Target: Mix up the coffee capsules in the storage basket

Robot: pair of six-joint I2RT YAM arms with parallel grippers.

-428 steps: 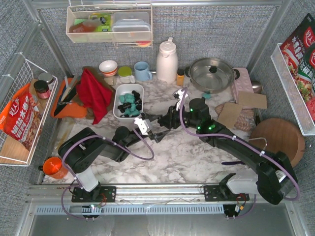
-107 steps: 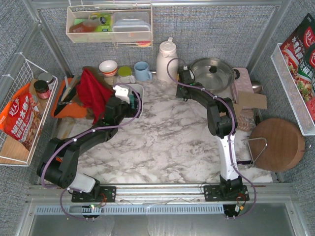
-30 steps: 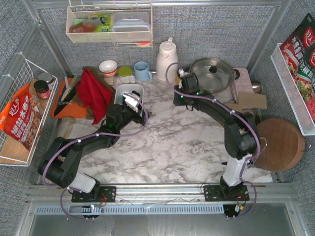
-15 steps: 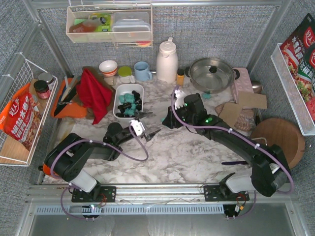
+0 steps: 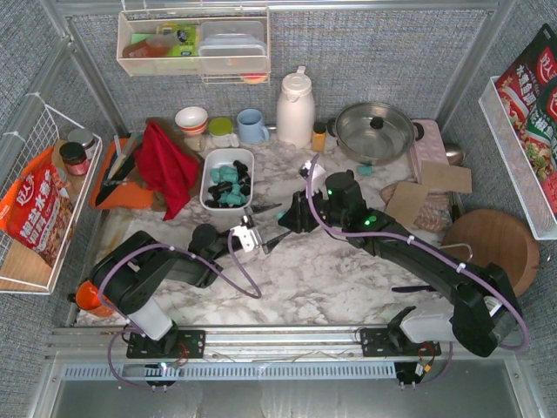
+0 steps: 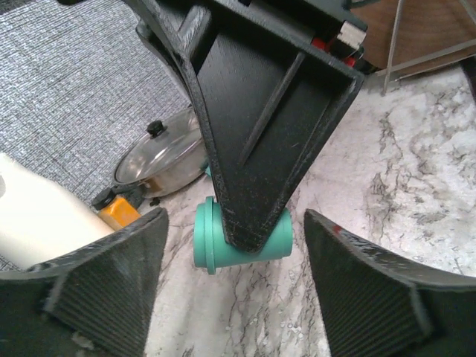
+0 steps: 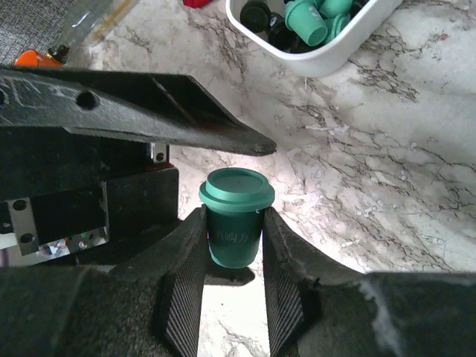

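Change: a second ago the left arm was over the storage basket [image 5: 206, 181] and the right arm was back by the pan [image 5: 374, 131]. Both have now pulled in, nose to nose mid-surface, just in front of the basket.
Right gripper [image 7: 234, 223]: clamped on one teal capsule [image 7: 236, 195], lid up.
Left gripper [image 6: 236, 219]: jaws wide apart, empty, straddling the right gripper's finger and that capsule.
Coffee capsules [image 5: 230, 183]: the rest, bar a teal one by the pan, lie in the basket, teal and black, colours looking clumped.
Meaning: likely a handover or a drop-back of one pod. I judge the mixing unfinished.
Edges: the basket's near rim is the lip to clear. The red cloth [image 5: 165, 165] crowds its left side.
Room: bare surface [image 5: 331, 270] near and centre. The tightest spot is between the two grippers.
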